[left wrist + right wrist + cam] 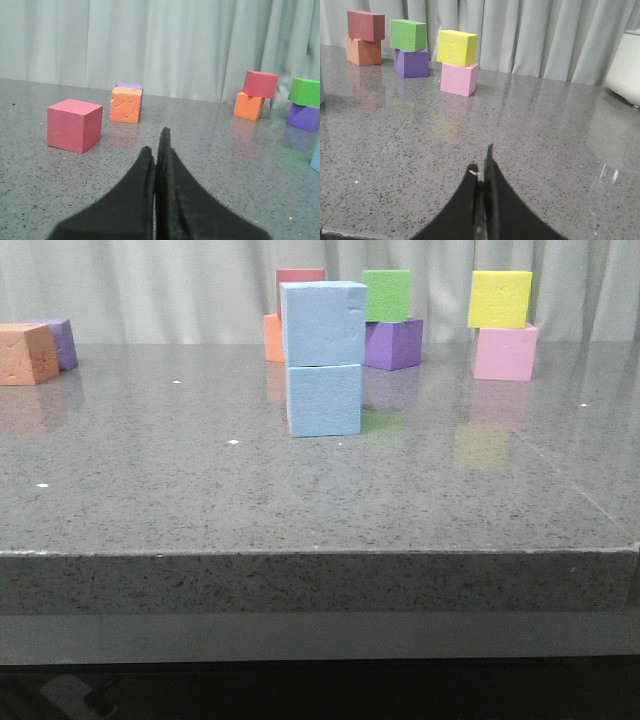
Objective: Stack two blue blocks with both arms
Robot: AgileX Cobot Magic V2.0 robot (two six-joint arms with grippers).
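Two light sky-blue foam cubes stand stacked in the middle of the grey table: the upper blue block (323, 323) sits on the lower blue block (324, 399), slightly offset. A sliver of a blue block shows at the edge of the left wrist view (316, 156) and of the right wrist view (321, 90). Neither arm shows in the front view. My left gripper (156, 142) is shut and empty, low over the table. My right gripper (482, 162) is shut and empty, low near the table's front edge.
Behind the stack: a red cube on an orange cube (272, 337), a green cube (386, 295) on a purple cube (394, 344), a yellow cube (500, 298) on a pink cube (505, 352). Far left: an orange cube (26, 353) and a purple cube (60, 342). A red cube (74, 124) lies near my left gripper. A white object (626, 67) stands at the right.
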